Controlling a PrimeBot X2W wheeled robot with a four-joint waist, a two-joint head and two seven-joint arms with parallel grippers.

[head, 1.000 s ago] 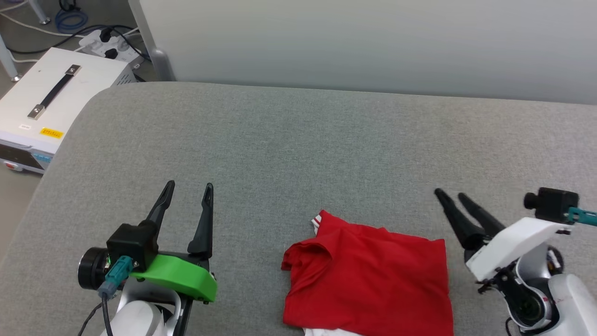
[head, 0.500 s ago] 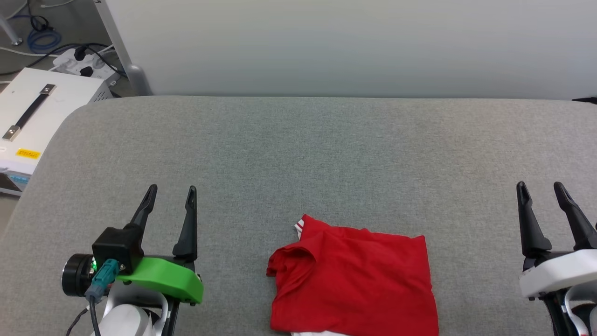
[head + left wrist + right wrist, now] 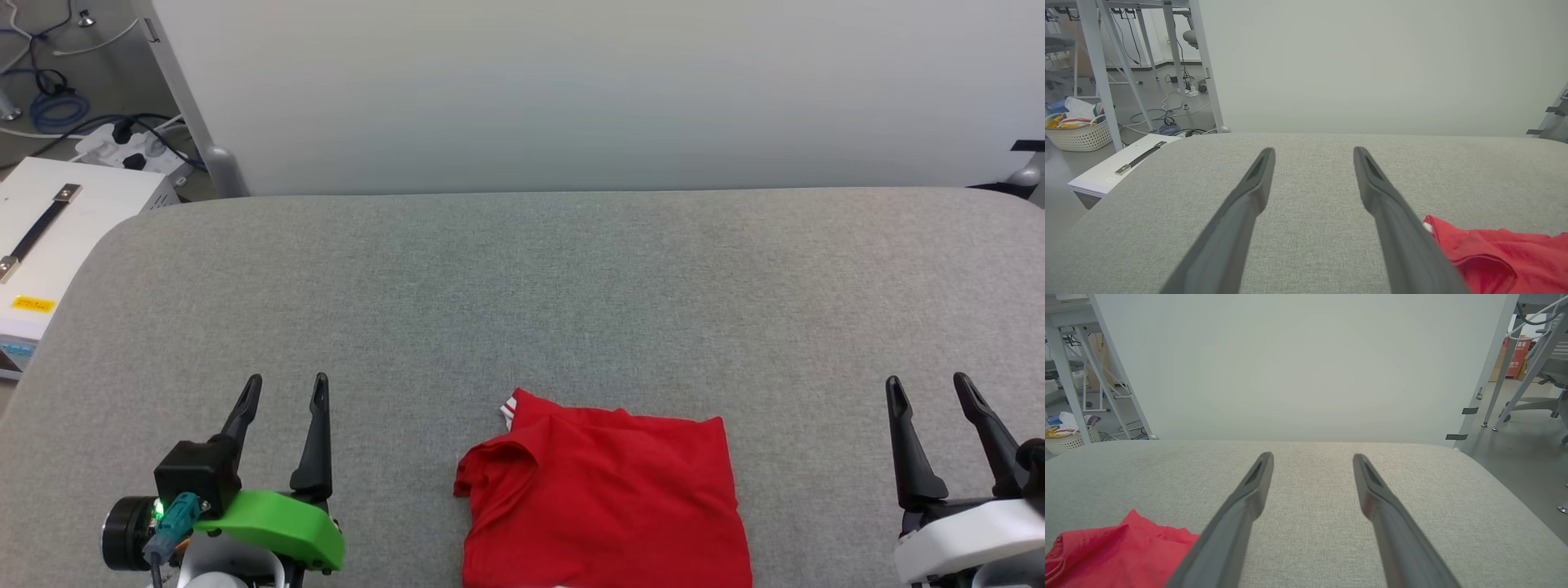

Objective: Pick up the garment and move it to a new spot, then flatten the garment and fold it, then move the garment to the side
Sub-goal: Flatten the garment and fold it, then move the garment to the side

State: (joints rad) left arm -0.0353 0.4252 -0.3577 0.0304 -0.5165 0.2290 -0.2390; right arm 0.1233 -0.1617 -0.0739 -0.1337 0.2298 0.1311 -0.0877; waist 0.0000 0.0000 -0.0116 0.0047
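Nearest the robot lay one garment (image 3: 604, 498), folded into a rough red rectangle at the front middle of the bench (image 3: 522, 286). A bit of striped trim (image 3: 508, 406) peeked from its far left corner. There were two hands, one either side of it, each with two dark fingers spread wide and holding nothing. The left hand (image 3: 287, 380) hung well apart from the garment's left edge. The right hand (image 3: 928, 380) hung well apart from its right edge. Both pointed away from the robot over bare grey cloth.

A second before, the right hand had been tilted in towards the garment's far right corner. It had since drawn off to the right and straightened. The left hand and the garment had kept their places relative to each other, though the head camera had shifted.

Past the bench's left end sat one white box (image 3: 49, 245) with a black strap handle, and beyond it one power strip (image 3: 122, 147) with cables. A pale panel (image 3: 571, 90) stood along the far edge. Furthest off, on the floor, one woven basket (image 3: 1079, 136) held what looked like crumpled cloth or bags.
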